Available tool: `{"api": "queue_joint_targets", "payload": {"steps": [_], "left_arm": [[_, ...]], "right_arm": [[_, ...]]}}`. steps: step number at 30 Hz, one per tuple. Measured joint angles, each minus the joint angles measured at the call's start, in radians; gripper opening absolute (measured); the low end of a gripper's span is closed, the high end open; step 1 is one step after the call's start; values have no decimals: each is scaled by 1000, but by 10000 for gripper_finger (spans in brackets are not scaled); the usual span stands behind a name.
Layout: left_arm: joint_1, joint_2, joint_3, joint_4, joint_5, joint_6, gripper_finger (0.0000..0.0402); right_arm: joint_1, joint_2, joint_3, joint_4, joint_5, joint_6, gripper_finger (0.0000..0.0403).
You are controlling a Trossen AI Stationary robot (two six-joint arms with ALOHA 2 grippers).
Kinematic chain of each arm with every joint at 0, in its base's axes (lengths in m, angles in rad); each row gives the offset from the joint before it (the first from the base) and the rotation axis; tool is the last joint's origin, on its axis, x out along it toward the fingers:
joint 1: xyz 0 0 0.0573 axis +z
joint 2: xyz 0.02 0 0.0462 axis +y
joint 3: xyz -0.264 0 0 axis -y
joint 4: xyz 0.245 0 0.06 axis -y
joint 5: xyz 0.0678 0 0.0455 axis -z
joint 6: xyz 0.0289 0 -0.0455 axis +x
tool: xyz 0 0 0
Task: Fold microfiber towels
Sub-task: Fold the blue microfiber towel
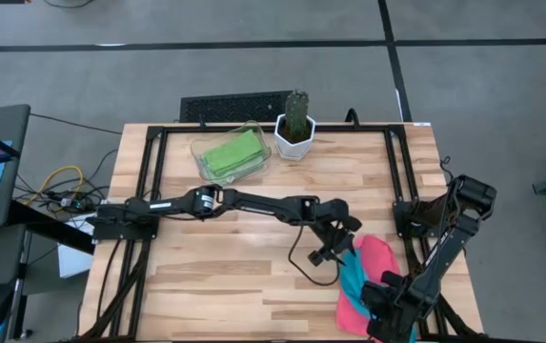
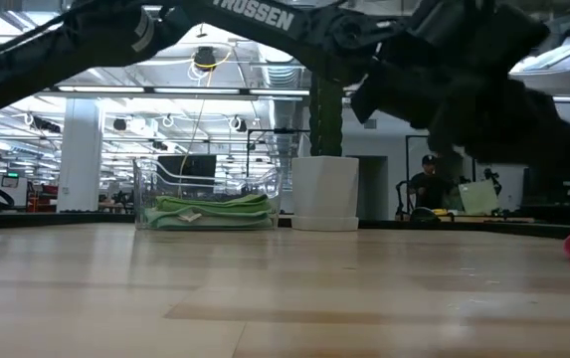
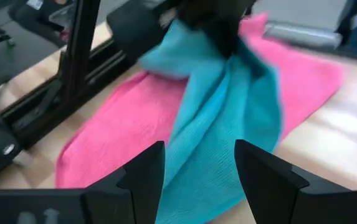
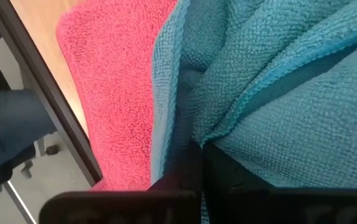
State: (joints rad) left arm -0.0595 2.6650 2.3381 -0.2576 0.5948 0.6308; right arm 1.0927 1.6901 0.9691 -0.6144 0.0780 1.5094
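A cyan blue towel [image 1: 353, 273] lies over a hot pink towel [image 1: 378, 253] at the table's near right corner. Both also show in the left wrist view, the cyan towel [image 3: 218, 124] on the pink towel [image 3: 122, 130]. My right gripper [image 1: 368, 291] is over them, shut on the cyan towel [image 4: 278, 81]. My left gripper [image 1: 334, 250] reaches across the table and is open [image 3: 200, 171], close to the left of the towels, touching nothing that I can see. Green towels [image 1: 232, 152] lie folded in a clear tray [image 1: 199, 151]. My right gripper pinches a bunched fold of the cyan towel [image 4: 204, 138] between its two shut fingers, several layers. In the left wrist view the cloth hangs down from the gripper [image 3: 212, 25] in slack folds. Its lower part [image 3: 197, 168] rests on the pink towel.
A white pot with a cactus [image 1: 294, 133] stands at the far edge beside the clear tray. The black frame rails [image 1: 149, 181] run along the table's left and right sides. A cable [image 1: 301, 262] loops on the table below my left arm. Bare wood lies at the near left.
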Motion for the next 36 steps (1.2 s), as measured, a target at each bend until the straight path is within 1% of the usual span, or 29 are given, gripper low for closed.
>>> {"api": "queue_joint_targets", "payload": {"steps": [2, 6, 11, 13, 15, 17, 18, 20, 22, 23, 25, 27, 28, 29, 31, 33, 36], "left_arm": [[-6, 23, 18, -3, -38, 25, 188], [-20, 26, 14, 18, -144, 59, 188], [-20, 25, 14, 13, -165, 67, 188], [-20, 24, 14, -5, -179, 56, 188], [-20, 22, 14, -73, -203, 4, 188], [-21, 13, 14, -201, -182, -81, 188], [-19, 5, 13, -275, -141, -115, 188], [-8, -25, 13, -475, -15, -151, 187], [-2, -74, 13, -701, 91, -163, 183], [-1, -105, 13, -824, 123, -160, 179], [-5, -164, 16, -1085, 144, -127, 168], [-21, -202, 16, -1301, 150, -104, 154], [-34, -217, 5, -1335, 152, -106, 147], [-48, -244, -22, -1305, 153, -153, 139], [-84, -331, -105, -1314, 150, -214, 127], [-119, -466, -187, -1310, 137, -229, 117], [-173, -696, -318, -1306, 85, -369, 107]], "right_arm": [[0, 0, 0, -1, 0, -13, 23], [-6, 0, 0, 1, -1, -47, 19], [-45, 0, 7, 20, -41, -111, 22], [-71, 0, 32, 9, -55, -184, 21], [-102, -4, 69, -18, -56, -269, 17], [-138, -14, 112, -73, -52, -350, 16], [-159, -17, 137, -99, -47, -390, 16], [-198, -18, 192, -176, -25, -468, 19], [-239, -18, 239, -247, 5, -555, 21], [-262, -18, 259, -266, 21, -598, 22], [-316, -18, 286, -294, 75, -671, 20], [-381, -18, 298, -299, 148, -738, 18], [-420, -18, 301, -285, 178, -779, 17], [-459, -18, 303, -255, 194, -828, 17], [-540, -17, 303, -155, 187, -953, 20], [-606, -17, 304, 0, 148, -1104, 26], [-648, -18, 305, 193, 40, -1309, 30]]}}
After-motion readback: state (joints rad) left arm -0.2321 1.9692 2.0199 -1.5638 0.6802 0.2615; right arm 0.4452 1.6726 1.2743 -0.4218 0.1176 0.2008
